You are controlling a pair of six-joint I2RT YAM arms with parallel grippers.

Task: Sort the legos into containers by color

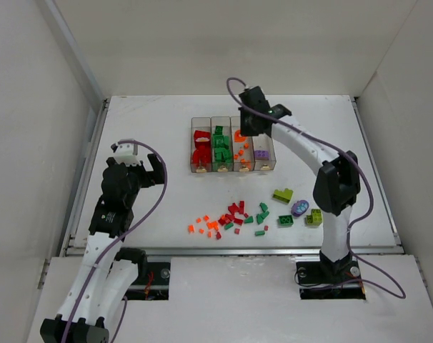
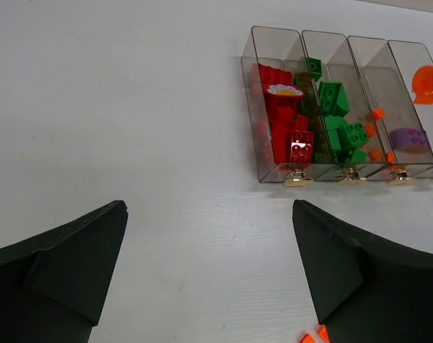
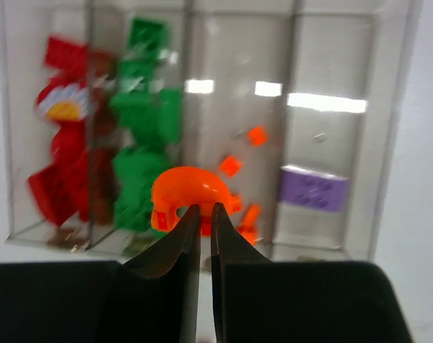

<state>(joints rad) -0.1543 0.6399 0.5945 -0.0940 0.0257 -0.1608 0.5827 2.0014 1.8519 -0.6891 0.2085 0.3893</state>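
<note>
Top view first: the right gripper [image 1: 244,130] hangs over the far end of the containers [image 1: 200,123], clenched on an orange curved piece [image 1: 239,134]. It's right above the third bin from the left, the one with orange bits in it. Makes sense, colour goes to colour. The left gripper [image 1: 139,168] sits way off to the left over bare table [image 1: 152,121], jaws wide and holding nothing, probably just parked out of the way. The unsorted legos [image 1: 231,218] lie scattered nearer the arms. From up here the arm hides the actual pinch.

Left wrist cam: its black fingers [image 2: 66,271] frame plain tabletop with nothing between them. The containers [image 2: 374,71] sit far right with the last bin cut off by the frame edge. The orange curved piece [image 2: 424,80] floats there with only a sliver of the other arm showing.

Right wrist cam: pretty blurry. The fingertips [image 3: 177,243] squeeze the lower edge of the orange curved piece [image 3: 188,189]. It blocks the bins behind it, so from here I can't tell which one it's over. A purple brick [image 3: 314,189] lies in the rightmost bin, and the red and green piles are mush.
</note>
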